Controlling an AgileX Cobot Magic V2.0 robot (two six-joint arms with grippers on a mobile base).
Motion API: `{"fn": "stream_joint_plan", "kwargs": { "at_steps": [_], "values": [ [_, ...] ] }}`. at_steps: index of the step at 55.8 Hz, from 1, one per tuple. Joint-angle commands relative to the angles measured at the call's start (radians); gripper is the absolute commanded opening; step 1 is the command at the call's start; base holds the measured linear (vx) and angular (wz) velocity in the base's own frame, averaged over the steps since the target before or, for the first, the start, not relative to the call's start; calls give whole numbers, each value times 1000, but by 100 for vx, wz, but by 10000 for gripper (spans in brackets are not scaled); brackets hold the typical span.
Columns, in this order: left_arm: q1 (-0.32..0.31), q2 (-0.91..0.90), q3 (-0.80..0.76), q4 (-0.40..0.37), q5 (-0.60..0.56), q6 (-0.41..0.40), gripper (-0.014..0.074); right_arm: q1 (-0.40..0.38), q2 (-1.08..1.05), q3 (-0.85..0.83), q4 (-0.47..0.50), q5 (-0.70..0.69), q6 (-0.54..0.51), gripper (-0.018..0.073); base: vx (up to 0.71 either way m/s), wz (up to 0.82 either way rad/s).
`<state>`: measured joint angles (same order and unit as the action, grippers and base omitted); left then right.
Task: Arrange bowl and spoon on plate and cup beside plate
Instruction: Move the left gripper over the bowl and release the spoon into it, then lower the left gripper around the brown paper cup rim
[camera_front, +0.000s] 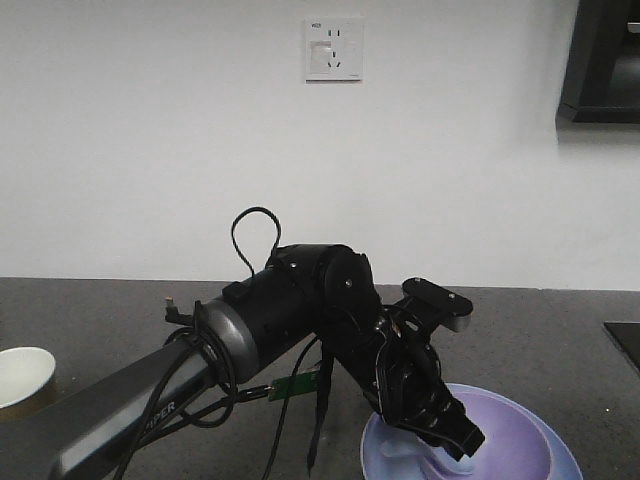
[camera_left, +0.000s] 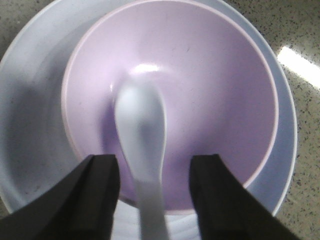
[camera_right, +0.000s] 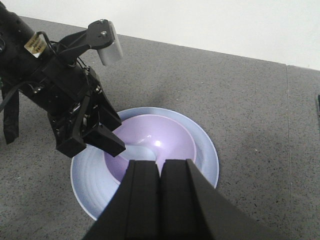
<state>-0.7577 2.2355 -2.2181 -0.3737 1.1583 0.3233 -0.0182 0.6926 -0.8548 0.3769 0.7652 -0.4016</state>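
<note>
Left claw (camera_left: 155, 162) spread, seemingly clear of spoon (camera_left: 140, 125) inside bowl (camera_left: 200, 75) rim.

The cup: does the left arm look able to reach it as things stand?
Probably yes. The left gripper is open over the bowl, the spoon lying loose inside, and the cup stands at the left of the counter with nothing seen between.

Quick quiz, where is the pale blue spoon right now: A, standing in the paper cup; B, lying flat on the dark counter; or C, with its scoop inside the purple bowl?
C: the left wrist view shows the spoon with its scoop down in the bowl and its handle over the near rim, the bowl sitting on the plate.
</note>
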Motion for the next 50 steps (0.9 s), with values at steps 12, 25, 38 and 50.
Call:
{"fn": "stream_joint_plan", "kwargs": {
  "at_steps": [12,25,38,50],
  "values": [
    [-5,-206,-73,123,21,8,547,1,-1,-26,20,-68,-4,-8,0,0],
    [31,-382,-16,533,95,-96,524,1,-1,-26,19,-61,-4,-8,0,0],
    [239,-581,242,576,95,-116,523,1,-1,-26,17,-60,-4,-8,0,0],
    [411,-657,473,575,78,-116,523,1,-1,-26,17,-61,-4,-8,0,0]
  ]
}}
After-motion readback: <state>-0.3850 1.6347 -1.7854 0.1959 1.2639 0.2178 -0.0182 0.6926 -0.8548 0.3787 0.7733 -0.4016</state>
